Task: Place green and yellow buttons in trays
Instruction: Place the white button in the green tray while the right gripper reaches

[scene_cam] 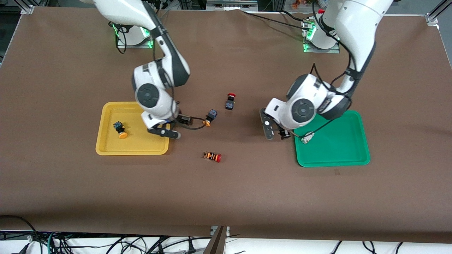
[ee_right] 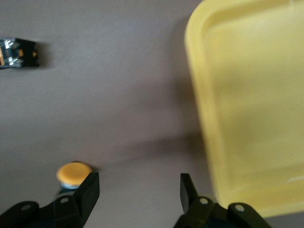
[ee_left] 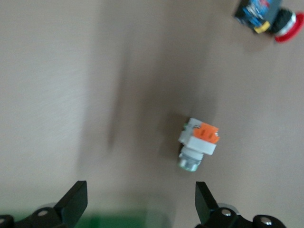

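The yellow tray (scene_cam: 106, 141) holds one yellow-capped button (scene_cam: 120, 129). My right gripper (scene_cam: 175, 126) is open and empty, low over the table between that tray's edge (ee_right: 247, 118) and a second yellow-capped button (scene_cam: 210, 117), whose cap (ee_right: 73, 173) lies just outside one finger. The green tray (scene_cam: 339, 148) holds a whitish-grey button (scene_cam: 307, 137). My left gripper (scene_cam: 276, 132) is open and empty over the table beside the green tray. In the left wrist view (ee_left: 140, 192) another whitish-grey button with an orange patch (ee_left: 198, 144) lies on the table ahead of the fingers; the arm hides it in the front view.
A black switch with a red cap (scene_cam: 230, 101) stands near the table's middle and also shows in the left wrist view (ee_left: 268, 16). An orange-striped switch with a red cap (scene_cam: 212, 156) lies nearer the front camera; its end shows in the right wrist view (ee_right: 16, 53).
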Action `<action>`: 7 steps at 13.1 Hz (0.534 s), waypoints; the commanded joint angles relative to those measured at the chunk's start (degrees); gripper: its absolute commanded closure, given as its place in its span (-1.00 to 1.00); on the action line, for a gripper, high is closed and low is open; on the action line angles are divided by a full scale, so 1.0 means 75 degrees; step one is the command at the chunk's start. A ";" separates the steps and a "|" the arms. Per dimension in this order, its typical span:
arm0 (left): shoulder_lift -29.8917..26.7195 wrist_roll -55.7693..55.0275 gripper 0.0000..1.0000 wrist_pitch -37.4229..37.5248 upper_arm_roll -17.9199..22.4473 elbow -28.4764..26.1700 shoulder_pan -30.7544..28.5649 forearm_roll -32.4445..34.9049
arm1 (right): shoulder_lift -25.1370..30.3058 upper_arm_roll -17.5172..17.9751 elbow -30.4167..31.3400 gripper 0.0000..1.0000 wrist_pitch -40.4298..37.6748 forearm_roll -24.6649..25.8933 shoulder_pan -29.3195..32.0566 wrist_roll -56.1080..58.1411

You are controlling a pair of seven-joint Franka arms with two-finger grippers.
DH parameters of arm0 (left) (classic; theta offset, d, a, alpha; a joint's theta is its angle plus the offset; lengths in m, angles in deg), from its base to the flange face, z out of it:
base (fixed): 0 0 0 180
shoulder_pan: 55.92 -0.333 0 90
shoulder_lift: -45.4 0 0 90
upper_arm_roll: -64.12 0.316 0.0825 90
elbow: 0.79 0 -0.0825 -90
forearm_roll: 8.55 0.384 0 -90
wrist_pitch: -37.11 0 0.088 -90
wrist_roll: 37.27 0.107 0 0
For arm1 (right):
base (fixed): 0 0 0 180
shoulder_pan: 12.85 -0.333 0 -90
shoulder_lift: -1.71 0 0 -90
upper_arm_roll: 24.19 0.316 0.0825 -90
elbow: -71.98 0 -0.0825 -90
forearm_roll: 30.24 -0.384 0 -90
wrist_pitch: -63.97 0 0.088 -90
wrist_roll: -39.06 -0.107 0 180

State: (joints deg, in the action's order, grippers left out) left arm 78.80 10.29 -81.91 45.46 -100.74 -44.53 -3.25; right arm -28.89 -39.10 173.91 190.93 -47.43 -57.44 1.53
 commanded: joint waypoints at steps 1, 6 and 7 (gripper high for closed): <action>-0.0198 0.0292 -1.00 -0.0905 -0.0055 -0.0930 0.0192 0.0511 | -0.0629 0.0053 -0.0442 -0.54 0.0413 -0.0797 -0.0253 -0.0900; -0.0762 0.0280 -1.00 -0.2845 -0.0429 -0.2517 0.0134 0.0501 | -0.1298 0.0160 -0.0383 -0.54 0.1645 -0.1059 -0.0862 -0.2014; -0.0692 0.0280 -1.00 -0.2926 -0.0453 -0.2517 0.0122 0.0500 | -0.1345 0.0195 -0.0360 -0.54 0.1740 -0.1059 -0.0887 -0.2039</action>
State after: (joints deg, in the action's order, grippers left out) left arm 76.52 11.46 -102.92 43.11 -117.14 -42.86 -0.43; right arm -37.89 -37.40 172.16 202.86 -54.18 -63.07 -12.33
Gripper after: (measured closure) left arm 0.000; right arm 0.225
